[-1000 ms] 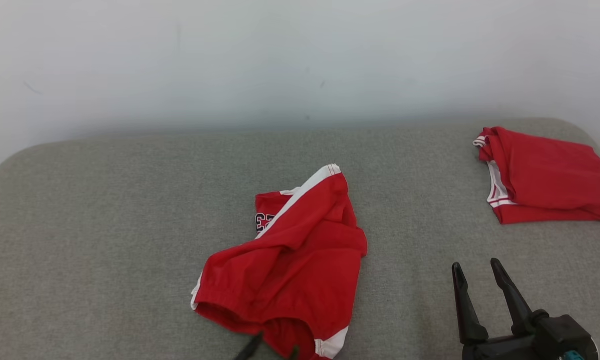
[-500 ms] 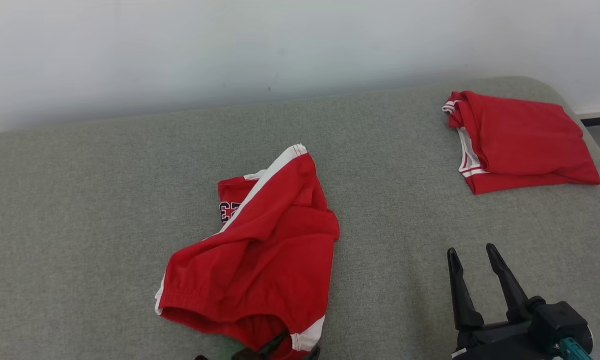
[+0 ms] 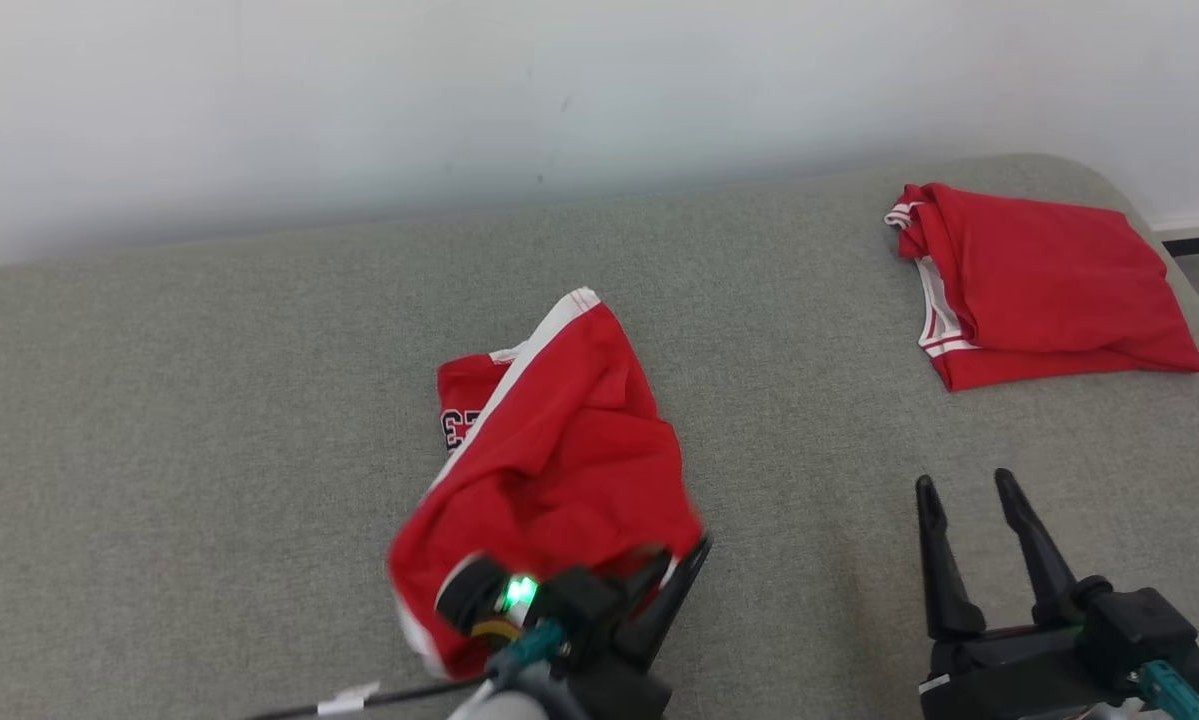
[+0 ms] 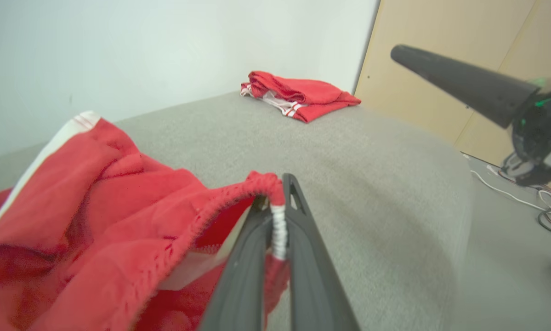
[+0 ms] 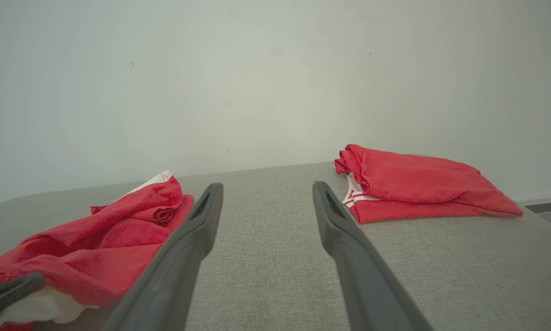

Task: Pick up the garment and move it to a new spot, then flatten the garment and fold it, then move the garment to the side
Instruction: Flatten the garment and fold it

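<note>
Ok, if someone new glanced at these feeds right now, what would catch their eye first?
The crumpled red garment with white trim, in the middle of the grey padded surface, its elastic hem pinched in the shut left gripper. Next, the folded red garment lying at the far right corner, and the right gripper hovering open at the near right.

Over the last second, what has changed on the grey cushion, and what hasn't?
The left gripper came up into the head view and shut on the gathered edge of the crumpled red garment, bunching its near side up and inward. The right gripper stayed open above the grey cushion. The folded red garment at the far right stayed put. The earlier shift in framing was the head camera moving.
</note>
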Tool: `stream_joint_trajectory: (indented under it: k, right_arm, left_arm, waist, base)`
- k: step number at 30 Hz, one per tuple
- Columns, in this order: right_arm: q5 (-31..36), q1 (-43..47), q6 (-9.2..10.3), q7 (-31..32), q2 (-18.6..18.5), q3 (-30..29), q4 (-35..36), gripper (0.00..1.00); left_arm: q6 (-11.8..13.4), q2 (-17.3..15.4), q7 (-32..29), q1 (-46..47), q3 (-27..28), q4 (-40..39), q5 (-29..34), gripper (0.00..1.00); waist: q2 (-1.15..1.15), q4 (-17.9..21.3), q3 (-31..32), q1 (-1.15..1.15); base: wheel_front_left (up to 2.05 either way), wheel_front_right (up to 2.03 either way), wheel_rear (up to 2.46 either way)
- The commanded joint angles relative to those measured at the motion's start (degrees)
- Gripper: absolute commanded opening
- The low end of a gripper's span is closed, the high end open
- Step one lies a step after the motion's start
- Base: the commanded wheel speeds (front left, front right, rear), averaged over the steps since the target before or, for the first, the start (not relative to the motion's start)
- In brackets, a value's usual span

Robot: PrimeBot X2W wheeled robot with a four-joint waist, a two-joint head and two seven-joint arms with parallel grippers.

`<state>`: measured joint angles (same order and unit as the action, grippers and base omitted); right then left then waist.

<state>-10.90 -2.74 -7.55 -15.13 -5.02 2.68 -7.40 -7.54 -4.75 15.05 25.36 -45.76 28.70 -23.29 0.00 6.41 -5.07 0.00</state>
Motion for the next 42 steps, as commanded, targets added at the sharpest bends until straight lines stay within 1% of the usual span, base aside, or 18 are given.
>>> stream_joint_trajectory:
  k: [1,7,10,14,17,21,25,29,31,34,36,38,41,42]
  right_arm:
    - [0.19,-0.54,0.15,0.01,-0.26,-0.54,0.03,1.00]
    - [0.50,1.02,0.15,0.01,-0.47,-4.41,0.34,1.00]
    - [0.61,2.18,0.15,0.02,-0.44,-6.37,0.71,1.00]
    - [0.95,3.07,0.15,0.01,-0.18,-7.61,0.86,1.00]
    - [1.23,3.10,0.15,0.01,-0.10,-7.06,0.63,1.00]
    - [1.31,2.63,0.15,0.01,-0.23,-6.70,0.18,1.00]
    - [1.30,2.43,0.15,0.01,-0.51,-6.27,-0.33,1.00]
    - [1.14,2.37,0.15,0.01,-0.72,-6.01,-1.08,1.00]
    - [1.13,2.28,0.15,0.01,-0.74,-5.87,-1.49,1.00]
    - [1.16,2.28,0.15,0.01,-0.71,-5.69,-1.98,1.00]
    - [1.18,2.16,0.15,0.01,-0.70,-5.50,-2.28,1.00]
    - [1.18,2.01,0.15,0.01,-0.73,-5.31,-2.64,1.00]
    - [1.00,1.85,0.15,0.01,-0.89,-5.17,-3.19,1.00]
    - [0.94,1.80,0.15,0.01,-0.93,-5.13,-3.29,1.00]
  left_arm:
    - [0.11,0.39,0.18,1.58,-0.02,-1.08,0.03,0.00]
    - [0.11,1.07,0.18,7.75,2.50,-8.56,0.76,0.00]
    - [0.42,0.14,0.17,8.24,4.37,-10.81,1.29,0.00]
    - [1.03,-2.78,0.17,5.44,6.20,-11.90,0.98,0.00]
    - [1.77,-5.72,0.18,2.72,8.26,-12.02,0.02,0.00]
    - [3.66,-10.23,0.17,-1.94,12.59,-12.82,-1.50,0.00]
    - [5.14,-14.37,0.18,-7.31,17.94,-13.75,-3.28,0.00]
    - [6.03,-16.39,0.18,-12.92,22.52,-13.28,-4.90,0.00]
    - [6.22,-16.11,0.17,-15.70,24.58,-12.41,-6.03,0.00]
    - [6.33,-15.50,0.17,-17.96,25.69,-11.26,-6.17,0.00]
    - [5.34,-15.07,0.18,-19.40,27.15,-8.92,-6.59,0.00]
    - [5.12,-13.32,0.17,-20.40,28.06,-7.17,-6.59,0.00]
    - [4.74,-12.28,0.18,-20.97,29.38,-4.84,-5.63,0.00]
    - [4.40,-11.99,0.18,-20.91,29.87,-4.22,-5.47,0.03]
  waist:
    - [0.00,-0.17,0.43,0.00]
    - [0.00,-1.47,1.84,0.00]
    - [0.00,-3.00,2.43,0.00]
    - [0.00,-5.52,2.92,0.00]
    - [0.00,-7.04,3.17,0.00]
    - [0.00,-8.53,3.39,0.00]
    - [0.00,-9.10,3.46,0.00]
    - [0.00,-8.91,3.30,0.00]
    - [0.00,-8.70,3.23,0.00]
    - [0.00,-8.41,3.21,0.00]
    - [0.00,-8.14,3.13,0.00]
    - [0.00,-7.99,3.18,0.00]
    - [0.00,-7.81,3.36,0.00]
    - [0.00,-7.82,3.41,0.00]
  base:
    - [0.00,0.00,0.00]
    - [0.00,0.00,0.00]
    - [0.00,0.00,0.00]
    - [0.00,0.00,0.00]
    - [0.00,0.00,0.00]
    - [0.00,0.00,0.00]
    - [0.00,0.00,0.00]
    - [0.00,0.00,0.00]
    - [0.00,0.00,0.00]
    - [0.00,0.00,0.00]
    - [0.00,0.00,0.00]
    - [0.00,0.00,0.00]
    - [0.00,0.00,0.00]
    - [0.00,0.00,0.00]
